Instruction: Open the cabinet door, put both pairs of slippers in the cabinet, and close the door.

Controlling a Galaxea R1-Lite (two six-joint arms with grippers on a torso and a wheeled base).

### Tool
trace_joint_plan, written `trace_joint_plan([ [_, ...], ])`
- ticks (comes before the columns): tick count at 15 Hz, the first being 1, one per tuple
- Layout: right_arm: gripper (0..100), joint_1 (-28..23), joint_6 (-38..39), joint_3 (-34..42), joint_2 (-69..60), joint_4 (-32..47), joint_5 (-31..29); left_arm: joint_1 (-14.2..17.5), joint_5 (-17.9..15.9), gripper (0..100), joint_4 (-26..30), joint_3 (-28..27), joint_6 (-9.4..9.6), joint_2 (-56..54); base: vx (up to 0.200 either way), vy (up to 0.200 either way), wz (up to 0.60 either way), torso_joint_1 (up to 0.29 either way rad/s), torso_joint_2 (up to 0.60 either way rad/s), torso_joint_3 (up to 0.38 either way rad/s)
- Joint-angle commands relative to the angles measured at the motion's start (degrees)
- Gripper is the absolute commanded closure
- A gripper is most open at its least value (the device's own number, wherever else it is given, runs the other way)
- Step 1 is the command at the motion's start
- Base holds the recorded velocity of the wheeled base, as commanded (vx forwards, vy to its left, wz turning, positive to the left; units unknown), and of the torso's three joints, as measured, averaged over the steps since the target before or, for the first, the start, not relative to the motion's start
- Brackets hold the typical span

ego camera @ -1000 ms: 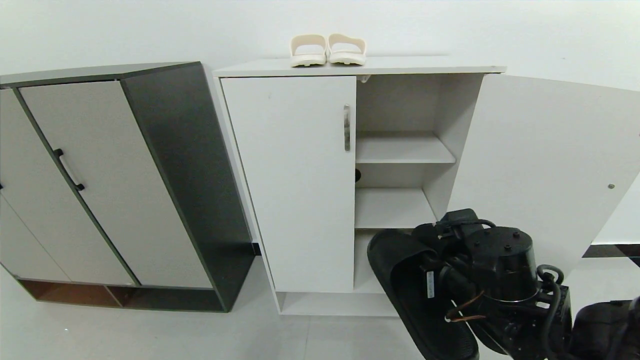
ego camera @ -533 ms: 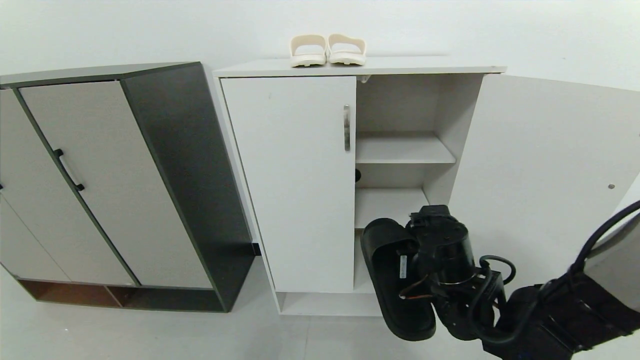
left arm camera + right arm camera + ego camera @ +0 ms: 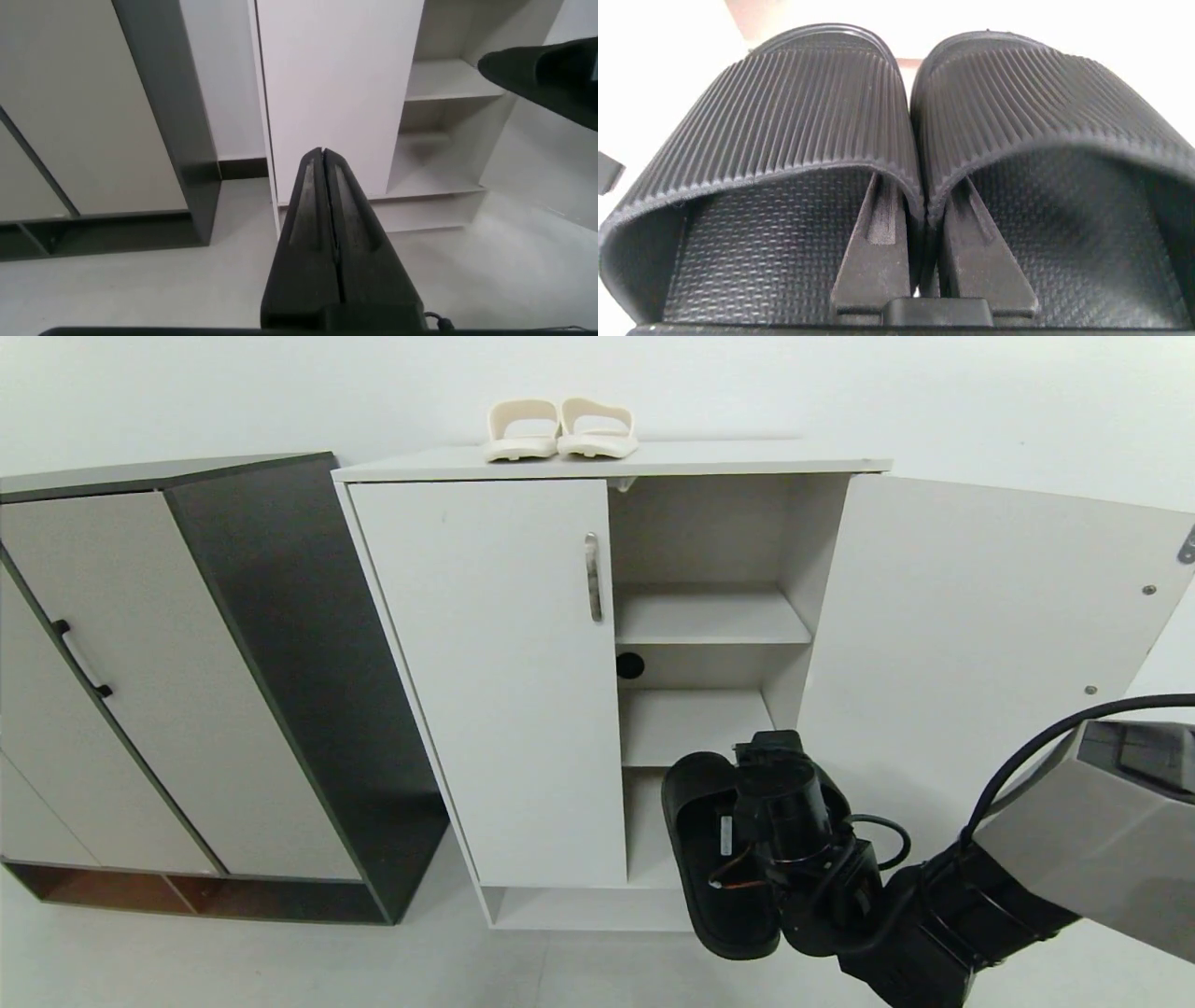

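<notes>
Head view, left door (image 3: 485, 681) shut, dark cabinet (image 3: 280, 663) alongside

The black slippers (image 3: 813, 131) are matt, ribbed rubber; white cabinet (image 3: 485, 663) smooth laminate; handle (image 3: 592, 577) brushed metal

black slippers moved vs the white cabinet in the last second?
Yes. Camera shift aside, the black slippers, pinched by the right gripper, have advanced toward the open half of the white cabinet; their toes are still short of the shelves.
</notes>
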Motion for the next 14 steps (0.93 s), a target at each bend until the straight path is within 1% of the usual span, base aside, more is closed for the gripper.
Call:
trace_joint_plan([
  [1,100,0.12,-0.03,-0.66,0.57,0.0,0.15,0.01,0.01,100,-0.02,0.0,0.04,0.19,0.0,0.0,0.0,0.0,0.0,0.0],
  [8,100,-1.11,-0.38,-6.81,6.81,0.53,0.68,0.01,0.01,100,-0.02,0.0,0.04,0.19,0.0,0.0,0.0,0.001,0.0,-0.009],
  [14,100,-0.93,-0.38,-8.83,8.48,0.88,0.76,0.01,0.01,100,-0.02,0.0,0.04,0.19,0.0,0.0,0.0,0.005,0.0,-0.183],
])
